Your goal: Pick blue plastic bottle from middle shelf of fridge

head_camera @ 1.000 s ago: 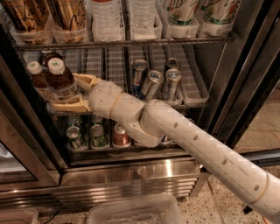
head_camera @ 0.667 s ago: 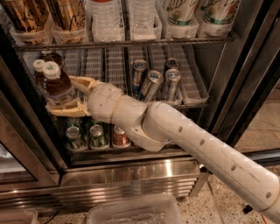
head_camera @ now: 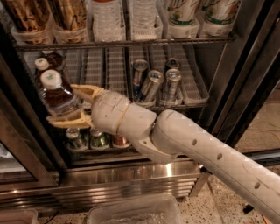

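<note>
A small clear plastic bottle [head_camera: 58, 97] of dark brown drink with a white screw cap is held at the left end of the fridge's middle shelf [head_camera: 189, 85]. It tilts, its cap leaning up and to the left. The cap carries a small greenish mark, and the pale label is mostly hidden, so no writing can be read.

The pincer [head_camera: 61, 104] is closed around the bottle's body, one tan finger above and behind it and one below. A thick white arm [head_camera: 197, 146] runs from the pincer down to the lower right corner.

Just behind the held bottle stand two more bottles [head_camera: 47, 64] of the same dark drink, one with a white cap. Further right on the same shelf, long white slotted trays hold four tall silver cans [head_camera: 151, 84], their print too blurred to read.

The shelf above carries clear water bottles [head_camera: 105, 17] and pale containers with green print [head_camera: 180, 12]. Below the arm sit short green cans [head_camera: 78, 139] and a red can [head_camera: 118, 141]. The fridge [head_camera: 245, 70] has black door frames and a shiny steel base [head_camera: 131, 177] with a slatted grille. A clear plastic tub [head_camera: 131, 212] lies on the speckled floor in front.
</note>
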### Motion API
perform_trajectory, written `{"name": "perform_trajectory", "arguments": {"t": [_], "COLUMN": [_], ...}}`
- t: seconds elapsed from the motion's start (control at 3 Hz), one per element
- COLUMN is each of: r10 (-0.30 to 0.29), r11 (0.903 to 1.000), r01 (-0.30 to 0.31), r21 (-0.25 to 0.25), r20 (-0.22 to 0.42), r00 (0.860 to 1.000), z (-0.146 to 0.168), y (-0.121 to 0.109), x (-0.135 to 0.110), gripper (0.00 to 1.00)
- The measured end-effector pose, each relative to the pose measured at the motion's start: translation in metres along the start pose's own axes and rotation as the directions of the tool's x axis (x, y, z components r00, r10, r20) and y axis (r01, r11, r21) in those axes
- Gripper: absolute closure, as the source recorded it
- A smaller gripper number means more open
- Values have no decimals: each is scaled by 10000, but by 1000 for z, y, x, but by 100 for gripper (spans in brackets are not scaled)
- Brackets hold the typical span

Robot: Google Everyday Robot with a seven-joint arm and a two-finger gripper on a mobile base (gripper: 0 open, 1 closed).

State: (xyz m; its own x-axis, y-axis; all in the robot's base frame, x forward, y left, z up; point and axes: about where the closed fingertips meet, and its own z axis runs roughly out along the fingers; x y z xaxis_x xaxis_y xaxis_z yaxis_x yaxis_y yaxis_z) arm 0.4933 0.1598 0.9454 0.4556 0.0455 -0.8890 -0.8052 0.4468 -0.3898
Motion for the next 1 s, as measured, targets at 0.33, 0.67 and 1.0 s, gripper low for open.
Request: {"name": "perform_trajectory", "arguments": {"t": [0.33,0.67,1.0], "r10": [400,1180,1686], "r11": [9980,9853,9730], "r01": [-412,-1254,-1817], "r21": [-481,-1161,-1421], "r20": [-265,-685,-991], "r00": [9989,9907,9807], "z": [-17,-43,-61], "y": [18,30,36], "x": [-10,-21,-22], "gripper": [100,100,100]}}
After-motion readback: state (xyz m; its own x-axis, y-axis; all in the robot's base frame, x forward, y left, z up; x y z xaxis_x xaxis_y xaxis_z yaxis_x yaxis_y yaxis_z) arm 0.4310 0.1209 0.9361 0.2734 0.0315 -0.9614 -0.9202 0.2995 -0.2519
